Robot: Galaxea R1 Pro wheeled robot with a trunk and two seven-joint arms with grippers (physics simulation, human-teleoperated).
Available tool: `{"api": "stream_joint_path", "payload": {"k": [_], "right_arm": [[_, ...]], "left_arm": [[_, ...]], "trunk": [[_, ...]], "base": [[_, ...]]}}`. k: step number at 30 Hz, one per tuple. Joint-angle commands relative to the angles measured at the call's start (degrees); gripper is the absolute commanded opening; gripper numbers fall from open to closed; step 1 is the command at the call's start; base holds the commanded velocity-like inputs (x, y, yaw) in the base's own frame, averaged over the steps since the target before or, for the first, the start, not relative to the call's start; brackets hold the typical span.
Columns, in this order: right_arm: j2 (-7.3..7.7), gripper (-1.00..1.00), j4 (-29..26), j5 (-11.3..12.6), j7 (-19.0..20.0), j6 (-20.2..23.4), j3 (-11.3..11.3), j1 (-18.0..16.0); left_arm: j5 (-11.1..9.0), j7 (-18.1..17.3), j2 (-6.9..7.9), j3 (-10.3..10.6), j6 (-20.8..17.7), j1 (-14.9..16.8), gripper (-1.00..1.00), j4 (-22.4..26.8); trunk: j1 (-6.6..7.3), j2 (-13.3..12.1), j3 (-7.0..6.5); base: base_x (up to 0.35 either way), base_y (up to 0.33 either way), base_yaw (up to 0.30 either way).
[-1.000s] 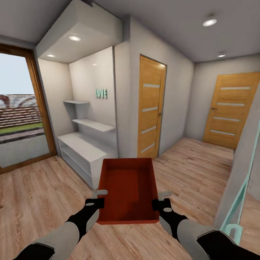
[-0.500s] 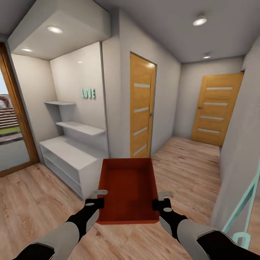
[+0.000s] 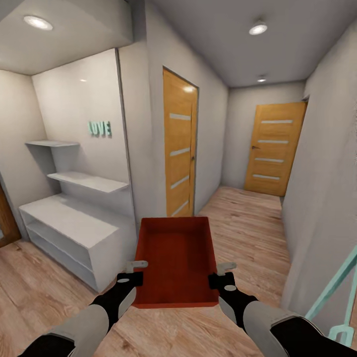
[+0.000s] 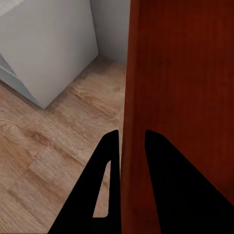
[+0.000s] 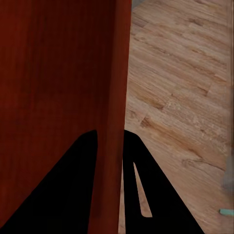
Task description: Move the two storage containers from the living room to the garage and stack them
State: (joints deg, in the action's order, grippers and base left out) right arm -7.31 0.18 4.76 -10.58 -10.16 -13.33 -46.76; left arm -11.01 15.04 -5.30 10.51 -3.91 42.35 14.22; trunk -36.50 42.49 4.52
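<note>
the wrist views show what the head view hides: each tool's two dark fingers straddle a thin side wall of the orange-red storage container (image 3: pixel 176 260), left tool (image 4: pixel 127 141) and right tool (image 5: pixel 109 139) both clenched on it. the container hangs between them over light wood-plank flooring (image 3: pixel 248 233) just past a white shelf unit (image 3: pixel 74 233), in a pale hallway with two honey-brown doors (image 3: pixel 179 148). teal letters "love" (image 3: pixel 99 129) sit above the shelf unit.

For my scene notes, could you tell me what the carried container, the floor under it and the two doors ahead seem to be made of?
Storage container: probably wood or veneer; uniform orange-red, thin smooth walls, faint sheen. Floor: light wood planks or laminate, with visible grain and plank seams. Nearer door and far door: honey-coloured wood or veneer with pale horizontal inset strips, possibly frosted glass.
</note>
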Motion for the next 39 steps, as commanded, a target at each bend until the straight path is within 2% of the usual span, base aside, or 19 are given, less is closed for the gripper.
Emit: {"api": "stream_joint_path", "payload": {"k": [1, 39], "right_arm": [[0.01, -1.0, -0.1, 0.6, -0.9, -0.4, 0.9, -0.1], [0.01, -1.0, -0.1, 0.6, -0.9, -0.4, 0.9, -0.1]], "left_arm": [[-0.4, 0.5, 2.05, -1.0, -0.4, 0.0, -1.0, 0.0], [-0.4, 0.5, 2.05, -1.0, -0.4, 0.0, -1.0, 0.0]], "trunk": [[-0.04, 0.1, 0.09], [-0.04, 0.1, 0.09]], "base": [[0.278, 0.248, -0.27], [0.278, 0.248, -0.271]]}}
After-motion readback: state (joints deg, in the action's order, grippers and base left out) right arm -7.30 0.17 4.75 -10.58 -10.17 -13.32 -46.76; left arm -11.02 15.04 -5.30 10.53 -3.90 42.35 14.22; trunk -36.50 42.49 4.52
